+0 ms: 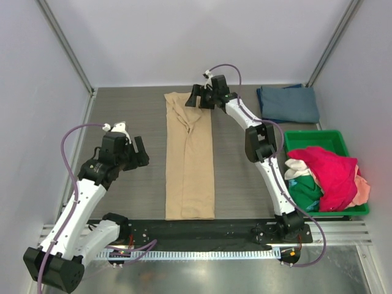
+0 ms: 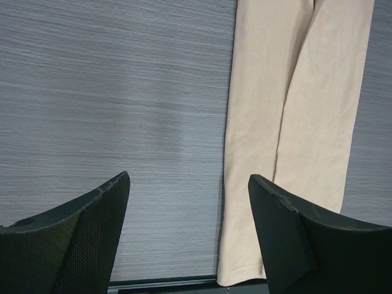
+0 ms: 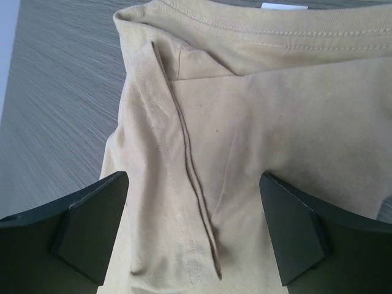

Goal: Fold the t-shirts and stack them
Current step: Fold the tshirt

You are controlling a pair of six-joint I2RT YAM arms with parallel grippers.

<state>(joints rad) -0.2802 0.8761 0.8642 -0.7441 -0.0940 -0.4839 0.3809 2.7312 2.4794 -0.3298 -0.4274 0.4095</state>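
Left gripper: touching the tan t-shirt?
Apart. The top view shows a strip of table between the open left gripper and the tan t-shirt.

The left arm (image 1: 86,190) stood bent over the near-left corner of the bench (image 1: 128,116), the left gripper (image 1: 142,153) with fingers spread wide. The right arm (image 1: 269,171) stretched toward the far edge, the right gripper (image 1: 195,97) even wider.
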